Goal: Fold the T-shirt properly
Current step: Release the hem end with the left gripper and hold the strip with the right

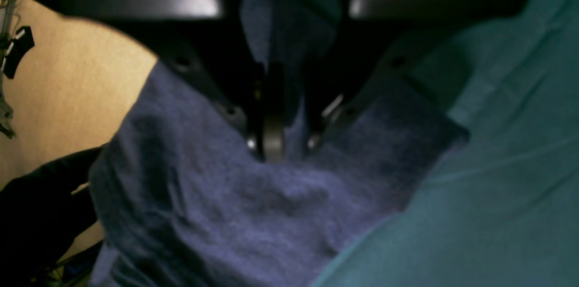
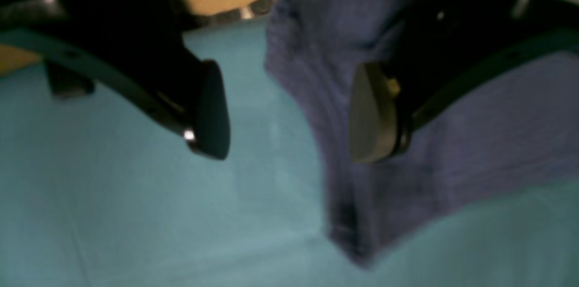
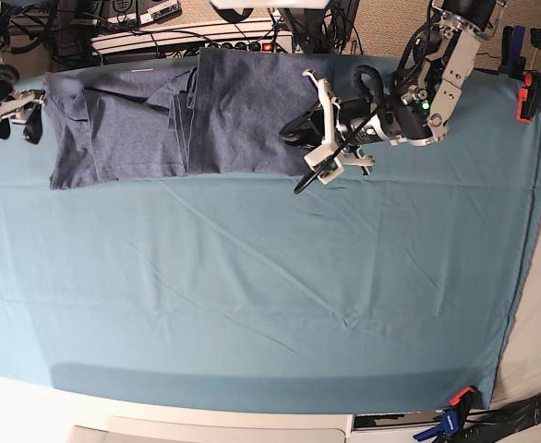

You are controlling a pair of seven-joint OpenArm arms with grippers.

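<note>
The blue-grey T-shirt (image 3: 234,111) lies along the far edge of the table with its left part folded over in layers. My left gripper (image 3: 300,138) is at the shirt's right edge. In the left wrist view its fingers (image 1: 271,133) pinch a ridge of the T-shirt (image 1: 226,214) between them. My right gripper (image 3: 21,115) is at the shirt's left end. The right wrist view shows that gripper (image 2: 289,115) wide open, with a corner of the T-shirt (image 2: 475,142) lying flat beneath it and nothing between the pads.
A teal table cloth (image 3: 252,295) covers the whole table. Cables and power strips (image 3: 206,32) run behind the far edge. A red clamp (image 3: 527,95) grips the cloth at the right end, and a blue-and-orange clamp (image 3: 455,399) holds the near right corner.
</note>
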